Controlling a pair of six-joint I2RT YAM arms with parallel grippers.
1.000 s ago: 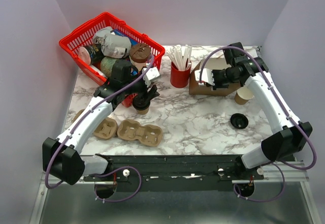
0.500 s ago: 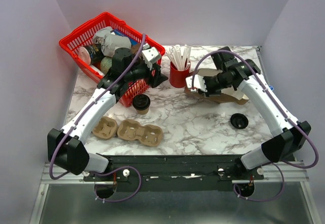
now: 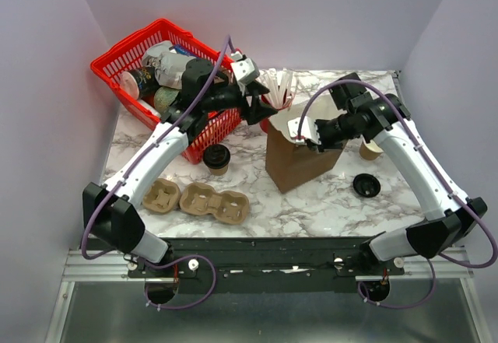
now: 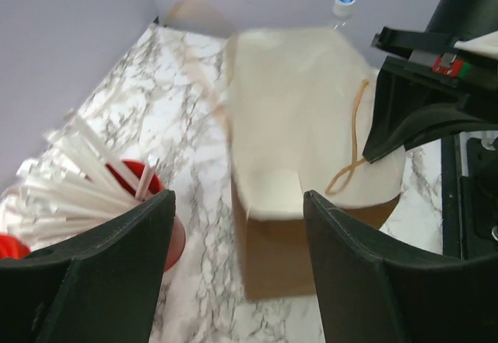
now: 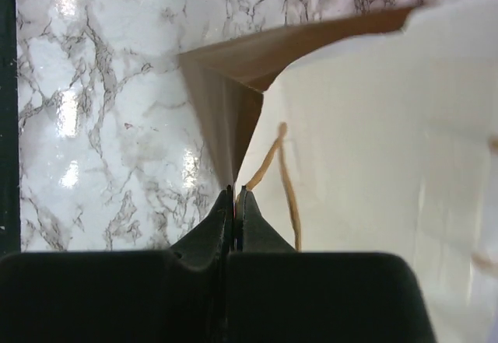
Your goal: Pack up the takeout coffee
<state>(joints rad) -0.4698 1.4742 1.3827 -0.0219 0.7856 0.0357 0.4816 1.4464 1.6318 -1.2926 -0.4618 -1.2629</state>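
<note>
The takeout coffee [image 3: 216, 156], a small brown cup with a black lid, stands alone on the marble in front of the red basket [image 3: 124, 67]. A brown paper bag [image 3: 298, 158] stands upright mid-table with its pale inside showing. My right gripper [image 3: 308, 136] is shut on the bag's rim [image 5: 233, 180]. My left gripper [image 3: 264, 111] hovers open and empty beside the red straw cup [image 3: 274, 113], well away from the coffee. In the left wrist view the bag [image 4: 311, 164] lies ahead between the spread fingers [image 4: 117, 265].
Two cardboard cup carriers [image 3: 214, 201] lie near the front left. A loose black lid [image 3: 366, 185] and a lidless tan cup [image 3: 372, 149] sit at the right. The basket holds several packets and containers. The straw cup [image 4: 144, 195] is close to my left finger.
My left gripper moved away from the coffee, rose and swung right toward the straw cup. My right gripper pulled the bag toward the middle and stood it upright.
</note>
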